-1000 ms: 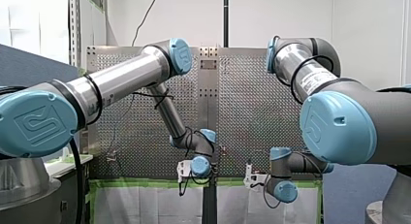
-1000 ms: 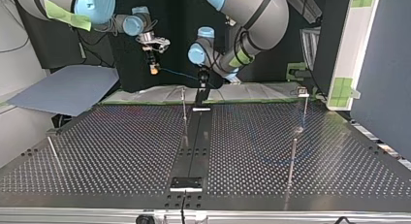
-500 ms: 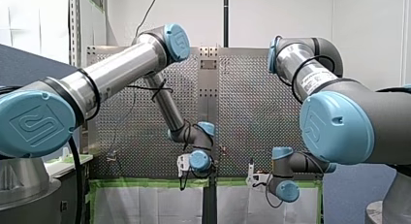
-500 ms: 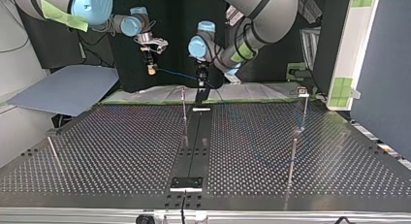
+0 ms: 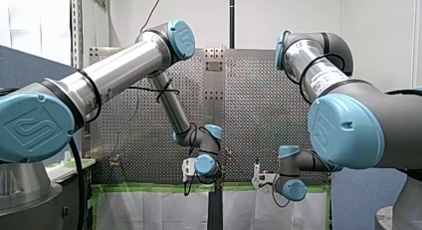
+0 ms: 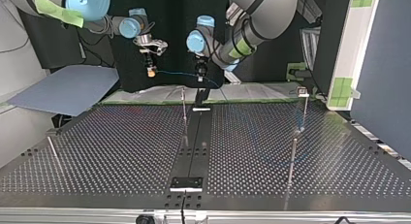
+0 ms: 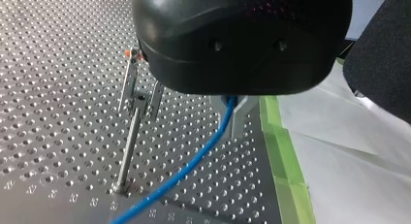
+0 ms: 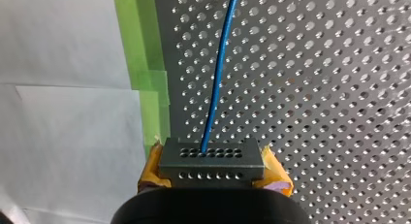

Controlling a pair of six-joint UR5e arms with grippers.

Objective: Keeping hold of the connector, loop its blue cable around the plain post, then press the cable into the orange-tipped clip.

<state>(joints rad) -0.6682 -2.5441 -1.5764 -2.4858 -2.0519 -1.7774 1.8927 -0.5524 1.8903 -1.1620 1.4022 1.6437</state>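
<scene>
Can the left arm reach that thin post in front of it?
Probably yes: nothing stands between my left gripper and the post; only the blue cable it holds trails past the post's foot.

No words can be read - only small numbers along the metal plate's edge, an embossed square logo on each arm's big round blue plastic joint cap (image 5: pixel 36 130), and a white sticker (image 5: pixel 322 80) on my right arm (image 5: pixel 358 98) - print too small.
</scene>
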